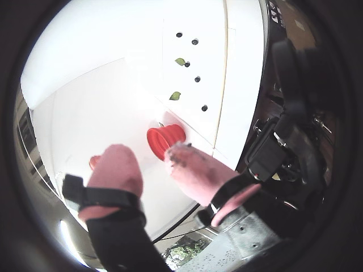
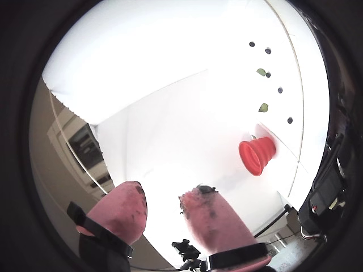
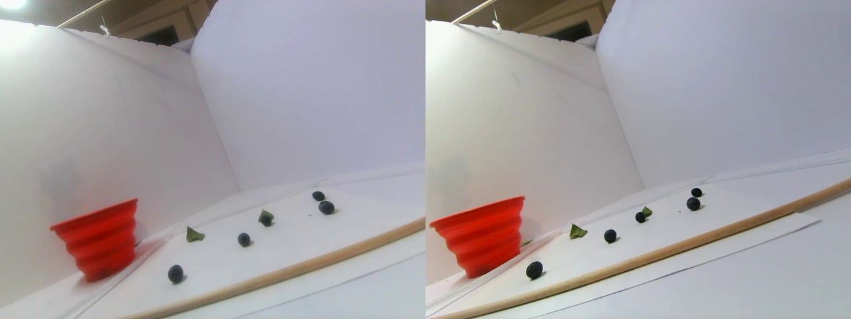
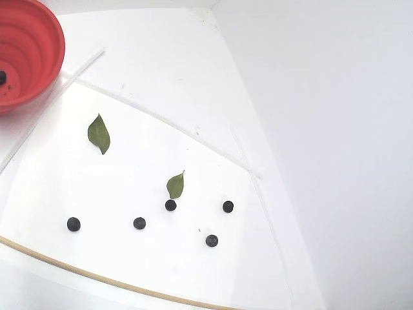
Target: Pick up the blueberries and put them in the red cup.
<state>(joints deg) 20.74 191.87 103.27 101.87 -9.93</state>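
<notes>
Blueberries (image 4: pixel 170 205): fixed view alone shows one inside red cup (image 4: pixel 39 45).

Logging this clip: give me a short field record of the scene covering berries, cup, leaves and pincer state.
loose berries: five small round dark blueberries on the white sheet
cup: round red-orange ribbed collapsible cup, upright, at the sheet's far left corner in the fixed view
cup contents: one dark berry at the frame's left edge
leaves: two flat green leaves, one touching a berry
pincer: pink-padded pincer open, empty, raised off the sheet
</notes>
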